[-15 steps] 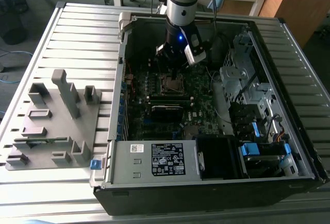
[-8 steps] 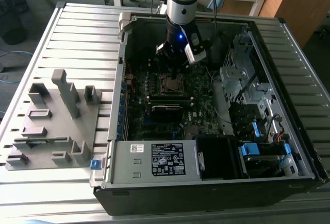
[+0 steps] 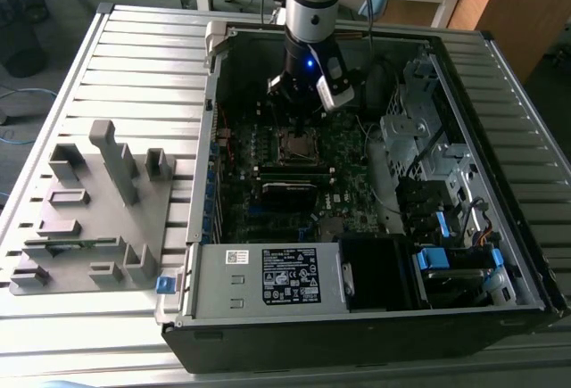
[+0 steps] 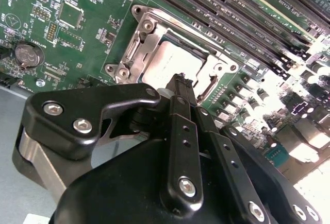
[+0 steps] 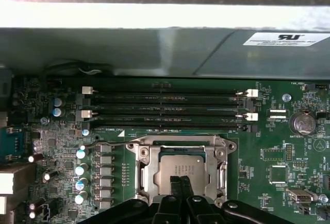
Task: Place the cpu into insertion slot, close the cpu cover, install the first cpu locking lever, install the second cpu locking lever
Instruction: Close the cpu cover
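The cpu (image 5: 178, 165) (image 4: 165, 62), a dull silver square, lies in the insertion slot (image 3: 297, 144) on the green board. The cpu cover (image 5: 149, 149) (image 4: 149, 28), a silvery frame, lies flat around the chip. My gripper (image 3: 298, 125) (image 4: 180, 82) (image 5: 181, 182) hangs just above the chip, black fingers pressed together with nothing between them. In both wrist views the fingers hide part of the chip and the frame's near side. I cannot tell how the locking levers stand.
Long black memory slots (image 5: 165, 108) run beside the socket, with a coin battery (image 5: 301, 123) nearby. The open computer case (image 3: 201, 227) holds a power supply (image 3: 268, 276) and blue-tabbed drive bays (image 3: 437, 259). A grey fixture (image 3: 89, 218) lies at the exterior view's left.
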You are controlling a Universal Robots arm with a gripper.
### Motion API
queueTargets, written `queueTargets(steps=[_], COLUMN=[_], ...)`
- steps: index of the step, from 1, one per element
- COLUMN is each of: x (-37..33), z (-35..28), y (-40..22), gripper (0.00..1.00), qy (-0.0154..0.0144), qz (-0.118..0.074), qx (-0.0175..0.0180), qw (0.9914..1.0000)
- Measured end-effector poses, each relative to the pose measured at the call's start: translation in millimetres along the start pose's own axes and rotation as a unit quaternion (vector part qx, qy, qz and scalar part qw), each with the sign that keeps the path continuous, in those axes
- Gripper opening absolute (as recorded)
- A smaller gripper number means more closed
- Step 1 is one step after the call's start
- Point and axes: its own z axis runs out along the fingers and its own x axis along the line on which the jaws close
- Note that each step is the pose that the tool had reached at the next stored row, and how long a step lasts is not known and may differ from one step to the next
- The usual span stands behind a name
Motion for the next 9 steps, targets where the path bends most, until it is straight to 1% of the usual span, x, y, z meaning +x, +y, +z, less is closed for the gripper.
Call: queueTargets(steps=[5, 9], x=[0.7, 1.7], z=[0.4, 2.4], y=[0.0, -0.1], gripper=[0.11, 0.11], qy=[0.0000, -0.0001], qz=[0.000, 0.000], qx=[0.0000, 0.0000], qw=[1.00000, 1.00000])
